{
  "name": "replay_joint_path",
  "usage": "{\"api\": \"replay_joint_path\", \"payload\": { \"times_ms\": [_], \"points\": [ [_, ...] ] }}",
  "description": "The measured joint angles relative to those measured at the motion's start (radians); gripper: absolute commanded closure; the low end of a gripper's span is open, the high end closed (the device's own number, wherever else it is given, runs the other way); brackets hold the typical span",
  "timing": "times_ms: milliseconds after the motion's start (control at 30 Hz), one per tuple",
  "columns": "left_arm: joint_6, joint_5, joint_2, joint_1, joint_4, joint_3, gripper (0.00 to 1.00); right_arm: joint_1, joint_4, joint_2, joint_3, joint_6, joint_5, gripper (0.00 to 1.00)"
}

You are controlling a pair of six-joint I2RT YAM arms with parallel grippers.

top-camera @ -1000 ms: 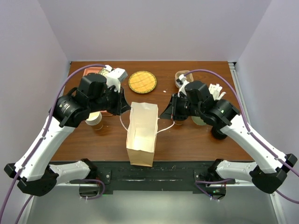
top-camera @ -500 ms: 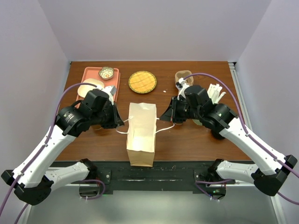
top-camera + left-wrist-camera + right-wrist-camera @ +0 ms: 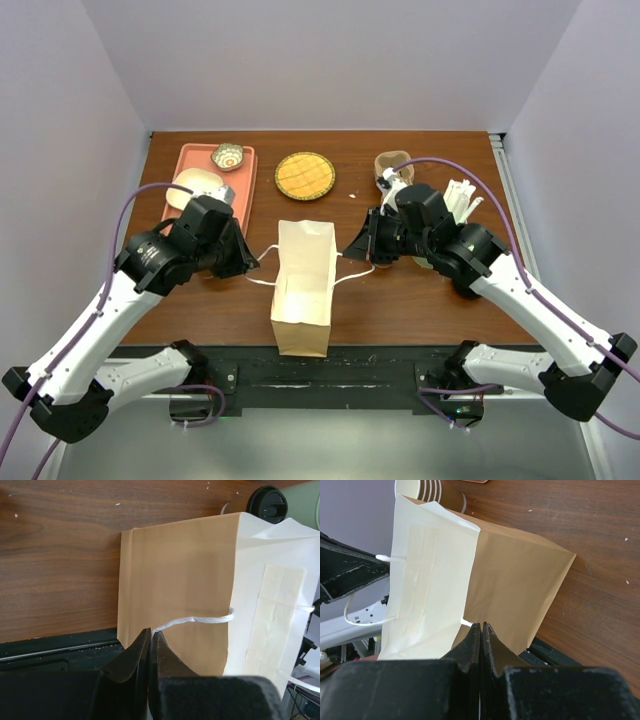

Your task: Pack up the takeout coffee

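— Brown paper bag (image 3: 303,290) stands open between our arms. Our grips?
— We have the left gripper (image 3: 151,632) pinched on the left handle (image 3: 192,621), the right gripper (image 3: 481,626) pinched on the right handle (image 3: 466,623).
— The coffee cup (image 3: 267,502)?
— Beyond the bag, beside the green cup (image 3: 302,502).

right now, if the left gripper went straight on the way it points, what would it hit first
The tan side of the paper bag. The left gripper, shut on the white string handle, points straight at that wall with nothing else between; the gap is hard to judge.
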State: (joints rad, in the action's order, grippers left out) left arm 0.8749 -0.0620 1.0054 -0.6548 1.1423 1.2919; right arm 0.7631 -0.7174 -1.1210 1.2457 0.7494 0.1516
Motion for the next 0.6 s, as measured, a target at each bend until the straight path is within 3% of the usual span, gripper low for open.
{"api": "replay_joint_path", "payload": {
  "times_ms": [333, 433, 533, 600],
  "points": [
    [0.077, 0.016, -0.126, 0.0, -0.125, -0.196, 0.77, 0.0, 0.049, 0.004, -0.022, -0.021, 0.003, 0.99],
    [0.095, 0.035, -0.164, 0.0, -0.185, -0.237, 0.64, 0.0, 0.069, 0.004, -0.026, -0.038, 0.008, 0.96],
    [0.102, 0.039, -0.169, 0.0, -0.215, -0.237, 0.45, 0.0, 0.089, 0.004, -0.027, -0.072, 0.02, 0.94],
    [0.094, 0.029, -0.164, 0.0, -0.215, -0.226, 0.4, 0.0, 0.102, 0.002, -0.027, -0.111, 0.024, 0.93]
  ]
}}
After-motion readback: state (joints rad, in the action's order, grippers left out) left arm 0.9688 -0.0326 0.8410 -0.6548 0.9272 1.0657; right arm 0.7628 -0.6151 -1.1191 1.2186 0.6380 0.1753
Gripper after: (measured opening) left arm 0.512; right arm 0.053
